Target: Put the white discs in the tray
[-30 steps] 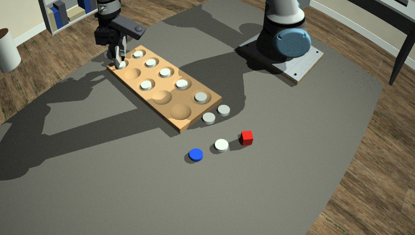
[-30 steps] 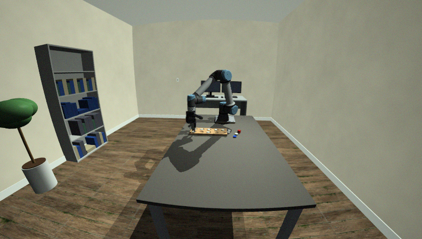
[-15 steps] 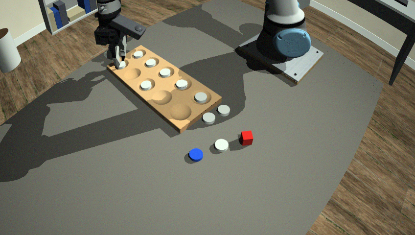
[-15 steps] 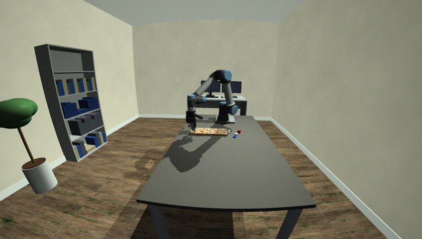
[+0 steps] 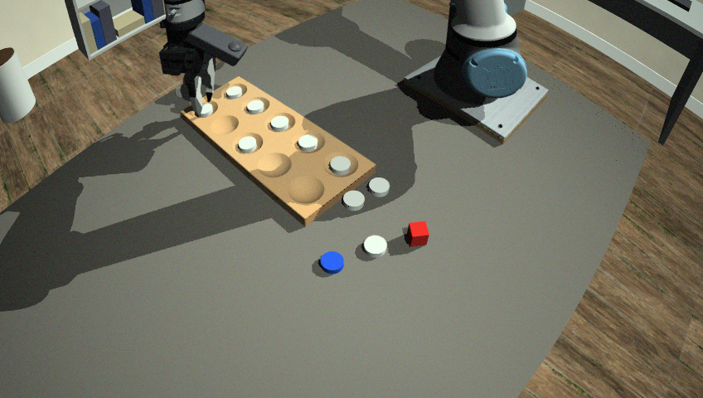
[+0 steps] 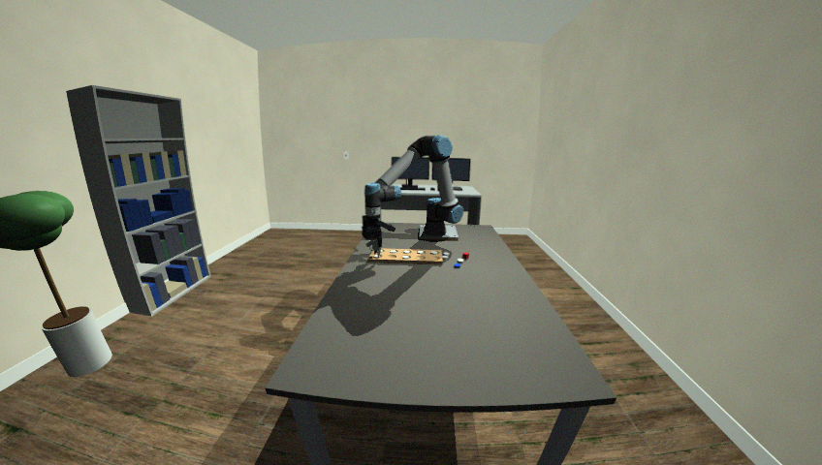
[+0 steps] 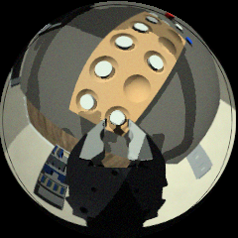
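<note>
Grey bench (image 5: 443, 305) carries a tan tray (image 5: 315, 209); the pincer (image 5: 201, 105) stands slightly spread around a corner-pocket white disc (image 5: 206, 109). No writing is readable.

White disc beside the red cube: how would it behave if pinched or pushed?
Probably rigid: the white disc keeps crisp edges and a flat top. Lying flat and low on the table, it would likely slide rather than roll or tip when pushed. Its short wall leaves little to grip, so a low pinch seems needed.
</note>
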Action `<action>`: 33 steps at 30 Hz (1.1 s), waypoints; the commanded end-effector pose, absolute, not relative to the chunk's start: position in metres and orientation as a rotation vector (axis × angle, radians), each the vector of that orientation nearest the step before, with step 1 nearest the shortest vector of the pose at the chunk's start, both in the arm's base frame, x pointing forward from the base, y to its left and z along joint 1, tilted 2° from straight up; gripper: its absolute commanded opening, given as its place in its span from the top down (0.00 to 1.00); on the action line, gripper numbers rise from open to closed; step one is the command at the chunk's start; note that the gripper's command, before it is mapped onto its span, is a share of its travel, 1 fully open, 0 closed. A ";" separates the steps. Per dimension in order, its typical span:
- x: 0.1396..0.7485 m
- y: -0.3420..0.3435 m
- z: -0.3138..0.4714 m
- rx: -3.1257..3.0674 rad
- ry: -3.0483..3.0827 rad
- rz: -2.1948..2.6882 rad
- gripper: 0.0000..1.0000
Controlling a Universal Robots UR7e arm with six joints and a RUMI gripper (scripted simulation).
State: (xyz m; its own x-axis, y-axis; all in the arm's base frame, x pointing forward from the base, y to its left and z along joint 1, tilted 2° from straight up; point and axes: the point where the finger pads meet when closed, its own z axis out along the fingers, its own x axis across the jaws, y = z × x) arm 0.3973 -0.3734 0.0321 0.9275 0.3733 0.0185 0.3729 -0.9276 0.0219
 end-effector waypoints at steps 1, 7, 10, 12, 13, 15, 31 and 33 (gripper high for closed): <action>0.399 -0.374 0.036 3.062 0.594 0.039 0.72; 0.399 -0.375 0.041 3.061 0.593 0.040 0.72; 0.399 -0.375 0.053 3.060 0.593 0.040 0.72; 0.399 -0.375 0.066 3.060 0.593 0.040 0.72; 0.398 -0.375 0.073 3.060 0.593 0.040 0.72; 0.398 -0.375 0.089 3.061 0.592 0.040 0.72; 0.396 -0.374 0.129 3.063 0.592 0.038 0.72; 0.396 -0.374 0.129 3.063 0.593 0.038 0.72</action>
